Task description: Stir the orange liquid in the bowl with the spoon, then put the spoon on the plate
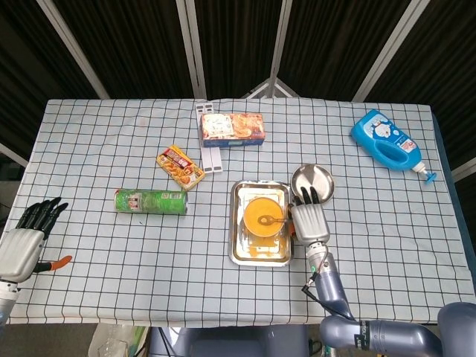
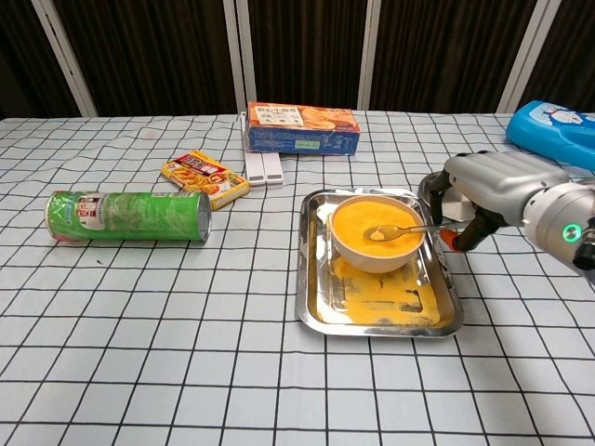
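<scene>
A white bowl (image 2: pixel 376 243) of orange liquid (image 1: pixel 262 214) stands in a steel tray (image 2: pixel 311 307). The spoon (image 2: pixel 395 230) lies still with its scoop in the liquid and its handle over the bowl's right rim. My right hand (image 2: pixel 488 186) hovers just right of the bowl. Its fingers curve above the handle's end and the thumb sits below, with a gap between them. The round steel plate (image 1: pixel 314 178) lies behind this hand, partly hidden in the chest view. My left hand (image 1: pixel 26 239) rests open at the table's left edge, holding nothing.
Orange liquid is spilled on the tray floor (image 2: pixel 386 293). A green can (image 2: pixel 130 216) lies on its side at left. A snack packet (image 2: pixel 204 178), a biscuit box (image 2: pixel 302 127) and white strips (image 2: pixel 262 167) lie behind. A blue bottle (image 1: pixel 387 140) lies at the far right.
</scene>
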You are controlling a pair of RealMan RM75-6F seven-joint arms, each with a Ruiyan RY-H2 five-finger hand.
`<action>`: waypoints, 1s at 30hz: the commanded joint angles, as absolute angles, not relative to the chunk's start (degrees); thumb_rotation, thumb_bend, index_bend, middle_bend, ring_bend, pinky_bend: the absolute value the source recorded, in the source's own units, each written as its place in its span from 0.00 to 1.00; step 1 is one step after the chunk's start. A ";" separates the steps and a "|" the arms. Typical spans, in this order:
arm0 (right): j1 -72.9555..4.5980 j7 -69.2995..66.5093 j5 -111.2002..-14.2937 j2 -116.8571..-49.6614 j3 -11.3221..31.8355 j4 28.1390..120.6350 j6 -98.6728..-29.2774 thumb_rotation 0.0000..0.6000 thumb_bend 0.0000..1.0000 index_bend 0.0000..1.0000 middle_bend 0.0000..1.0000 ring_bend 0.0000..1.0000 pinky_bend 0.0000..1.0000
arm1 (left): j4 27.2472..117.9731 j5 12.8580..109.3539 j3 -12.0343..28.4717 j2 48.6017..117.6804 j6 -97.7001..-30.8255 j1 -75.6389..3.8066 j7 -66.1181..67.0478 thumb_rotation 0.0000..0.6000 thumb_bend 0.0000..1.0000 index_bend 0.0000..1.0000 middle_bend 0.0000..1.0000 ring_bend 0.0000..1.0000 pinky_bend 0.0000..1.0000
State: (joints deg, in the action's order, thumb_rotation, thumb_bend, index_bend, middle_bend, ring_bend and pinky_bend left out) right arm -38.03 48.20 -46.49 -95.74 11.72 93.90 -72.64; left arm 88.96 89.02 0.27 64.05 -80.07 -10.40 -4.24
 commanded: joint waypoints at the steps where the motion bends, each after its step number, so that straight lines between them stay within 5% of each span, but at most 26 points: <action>1: -38.09 48.10 -46.44 -95.84 11.71 93.83 -72.62 1.00 0.50 0.51 0.28 0.07 0.00 | 88.95 89.03 0.26 64.06 -80.09 -10.39 -4.24 1.00 0.00 0.00 0.00 0.00 0.00; 30: -38.20 47.45 -47.43 -96.46 11.21 93.03 -73.40 1.00 0.50 0.58 0.50 0.25 0.00 | 89.05 88.86 0.23 64.00 -79.95 -10.43 -4.45 1.00 0.00 0.00 0.00 0.00 0.00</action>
